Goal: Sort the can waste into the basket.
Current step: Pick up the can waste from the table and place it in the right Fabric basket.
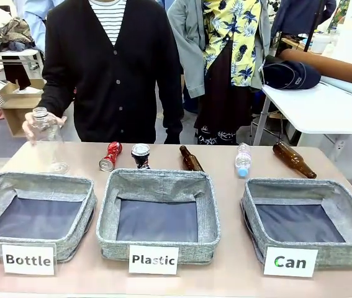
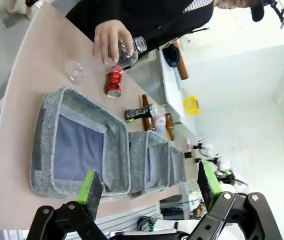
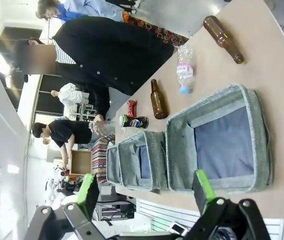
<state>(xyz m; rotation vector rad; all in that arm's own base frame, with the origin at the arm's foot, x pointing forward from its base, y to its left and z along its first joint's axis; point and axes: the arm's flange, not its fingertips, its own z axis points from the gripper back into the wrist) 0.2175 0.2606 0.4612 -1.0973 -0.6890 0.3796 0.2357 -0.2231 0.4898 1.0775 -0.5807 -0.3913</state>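
around: tabletop (image 1: pixel 234 264) with three grey baskets in a row along the near edge: Bottle basket (image 1: pixel 36 182) on the left, Plastic basket (image 1: pixel 160 180) in the middle, Can basket (image 1: pixel 306 186) on the right
far-side row: brown bottle (image 1: pixel 190 159), small clear bottle (image 1: pixel 243 159) with a blue cap, second brown bottle (image 1: pixel 293 159), all lying flat behind the baskets
person: stands at the far side; the person's hand (image 1: pixel 39 123) grips a big clear bottle (image 1: pixel 46 139) upright at the far left, near the red can
in the way: the Plastic basket sits between the near edge and both cans; the brown bottle is just beside the dark can on its right
left gripper (image 2: pixel 149 182): released, jaws spread wide, nothing between the pads, touching nothing; hangs over the near edge by the Bottle basket
right gripper (image 3: pixel 145 186): released, jaws wide, holding nothing; hangs over the near edge by the Can basket
red can (image 1: pixel 110 156): lying on its side behind the far left corner of the Plastic basket, well apart from both grippers
dark can (image 1: pixel 141 155): upright just right of the red can, silver top facing up, well apart from both grippers
cans vs Can basket: both outside it, off to its left past the Plastic basket
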